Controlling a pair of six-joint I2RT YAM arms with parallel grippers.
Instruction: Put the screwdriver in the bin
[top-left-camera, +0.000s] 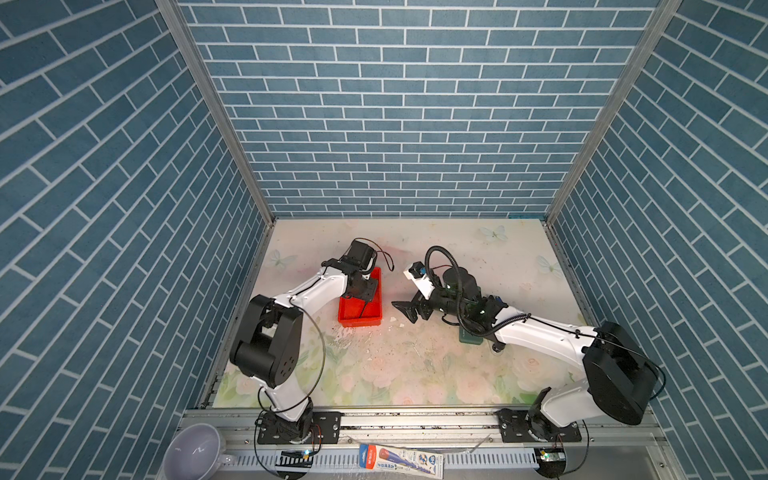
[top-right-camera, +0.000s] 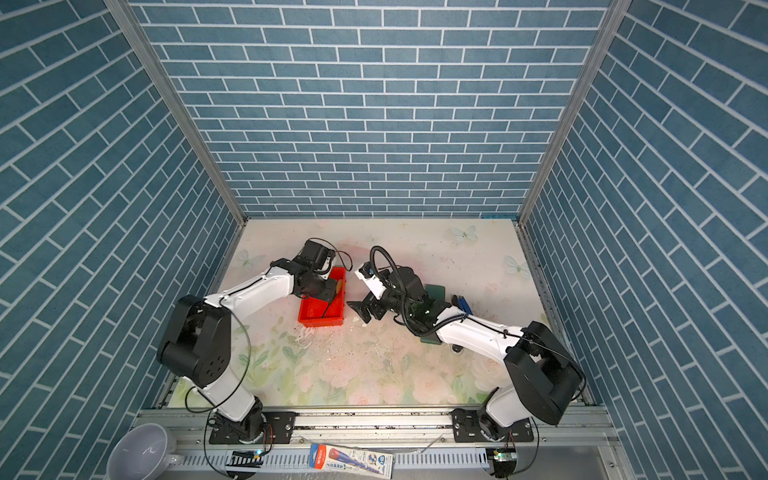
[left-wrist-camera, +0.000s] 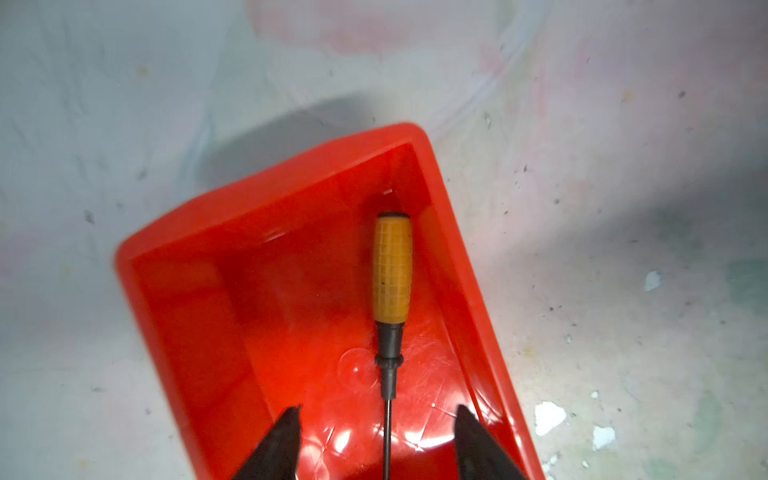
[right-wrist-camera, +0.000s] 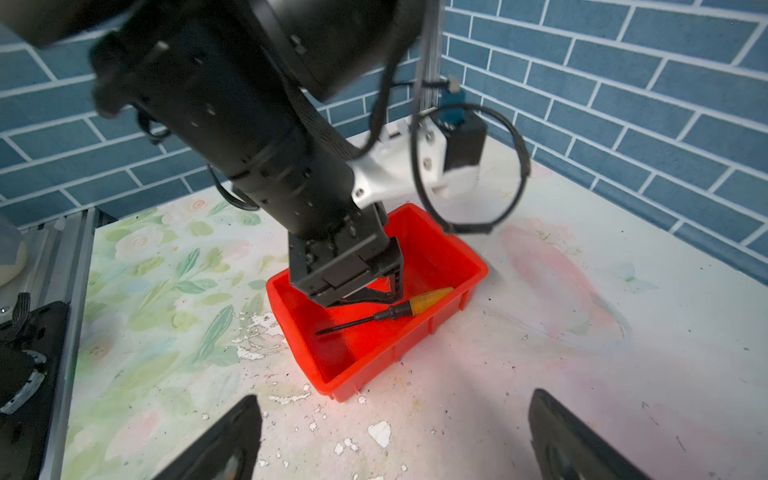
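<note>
The screwdriver (left-wrist-camera: 392, 270), with an orange-yellow handle and a thin black shaft, lies inside the red bin (left-wrist-camera: 266, 183), its handle near one long wall. My left gripper (left-wrist-camera: 378, 409) hangs just above the bin, open; the shaft runs between the fingers and touches neither. In the right wrist view the screwdriver (right-wrist-camera: 432, 301) rests on the floor of the bin (right-wrist-camera: 399, 345), under the left gripper (right-wrist-camera: 374, 286). In both top views the left gripper (top-left-camera: 365, 293) covers much of the bin (top-left-camera: 359, 322). My right gripper (right-wrist-camera: 395, 397) stands wide open and empty over the table, to the right of the bin (top-right-camera: 322, 321).
A dark green case (top-right-camera: 434, 291) and a blue-and-black tool (top-right-camera: 461, 303) lie under the right arm. A translucent bowl (top-left-camera: 193, 451) and a packaged item (top-left-camera: 401, 457) sit on the front rail. Blue brick walls close three sides.
</note>
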